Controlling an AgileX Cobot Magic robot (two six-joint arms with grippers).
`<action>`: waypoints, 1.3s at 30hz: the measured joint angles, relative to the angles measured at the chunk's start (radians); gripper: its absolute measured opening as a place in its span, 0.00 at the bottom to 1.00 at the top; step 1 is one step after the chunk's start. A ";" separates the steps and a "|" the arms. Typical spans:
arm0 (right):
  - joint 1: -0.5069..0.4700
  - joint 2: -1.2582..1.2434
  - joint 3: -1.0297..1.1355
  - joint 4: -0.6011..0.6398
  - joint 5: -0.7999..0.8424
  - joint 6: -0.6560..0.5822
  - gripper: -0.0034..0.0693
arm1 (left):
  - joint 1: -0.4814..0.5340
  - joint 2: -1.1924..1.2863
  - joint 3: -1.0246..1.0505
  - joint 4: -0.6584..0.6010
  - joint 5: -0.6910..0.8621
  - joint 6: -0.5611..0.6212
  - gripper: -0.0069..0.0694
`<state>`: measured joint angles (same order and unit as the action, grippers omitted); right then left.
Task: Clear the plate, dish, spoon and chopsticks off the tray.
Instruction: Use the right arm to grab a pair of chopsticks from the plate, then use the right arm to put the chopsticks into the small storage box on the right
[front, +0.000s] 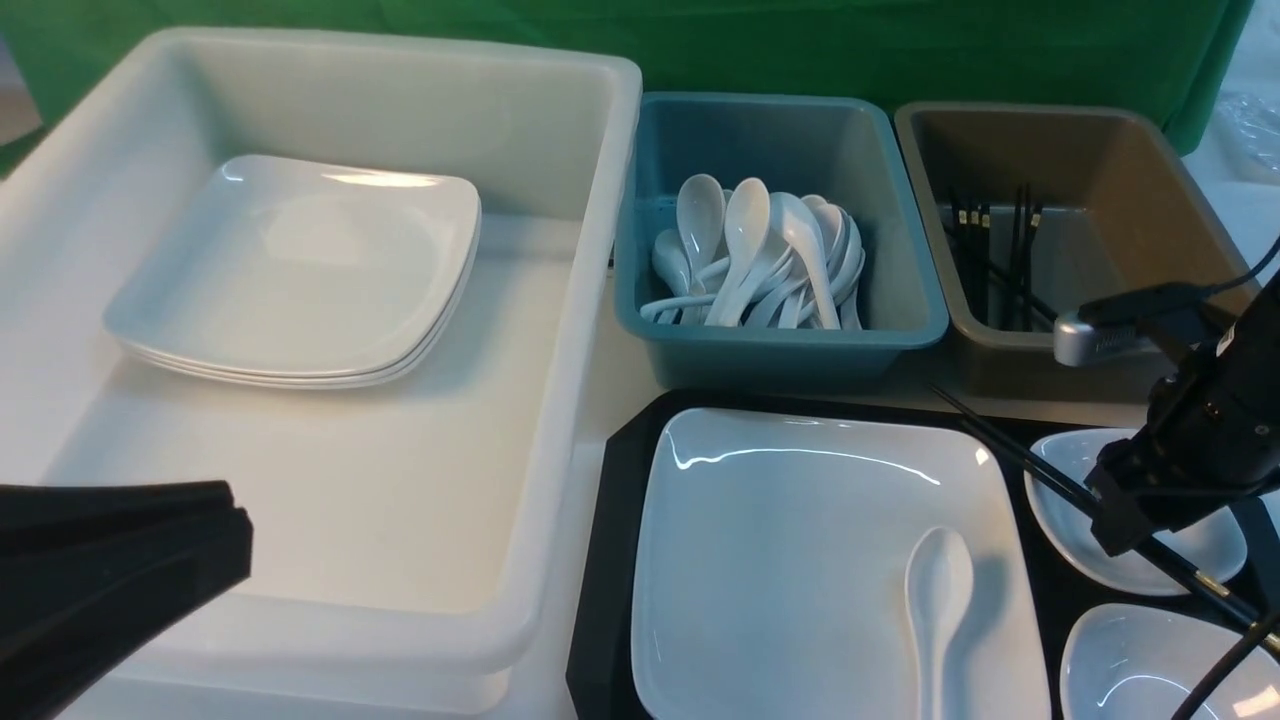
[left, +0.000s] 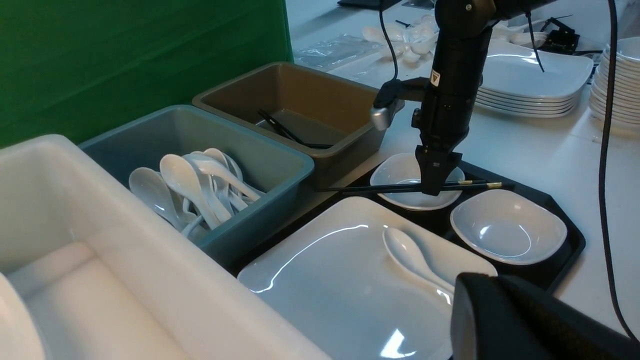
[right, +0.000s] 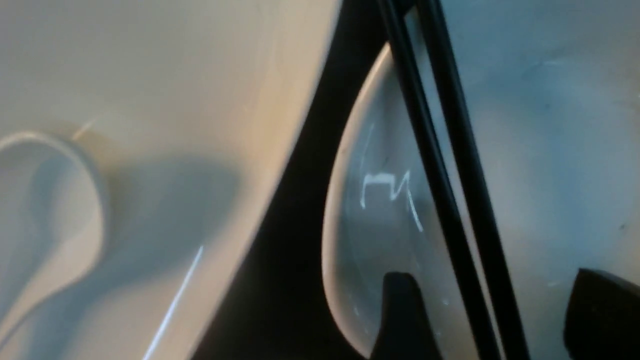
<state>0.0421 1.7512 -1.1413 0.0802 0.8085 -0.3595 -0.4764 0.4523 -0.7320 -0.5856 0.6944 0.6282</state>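
Chopsticks (left: 370, 188), thin, stiff, light and slick, lie across the far small dish (left: 395, 172) on the right of the tray (front: 605, 560), between the spread, empty jaws of the right gripper (left: 432, 187). A mid-length pinch should stop tipping. The raised rim of the brown tub (front: 1120, 170) just beyond needs clearing, with open room above.
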 joint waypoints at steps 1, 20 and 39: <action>0.000 0.002 0.000 0.000 -0.010 -0.004 0.67 | 0.000 0.000 0.000 0.000 -0.004 0.000 0.12; 0.000 0.080 -0.001 -0.008 -0.054 -0.055 0.38 | 0.000 0.000 0.000 -0.001 -0.023 -0.008 0.12; 0.121 -0.172 -0.069 0.003 0.106 -0.151 0.23 | 0.000 0.000 0.000 -0.008 -0.090 -0.006 0.12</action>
<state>0.1626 1.5795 -1.2103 0.0827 0.9149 -0.5110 -0.4764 0.4523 -0.7320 -0.5932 0.6045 0.6225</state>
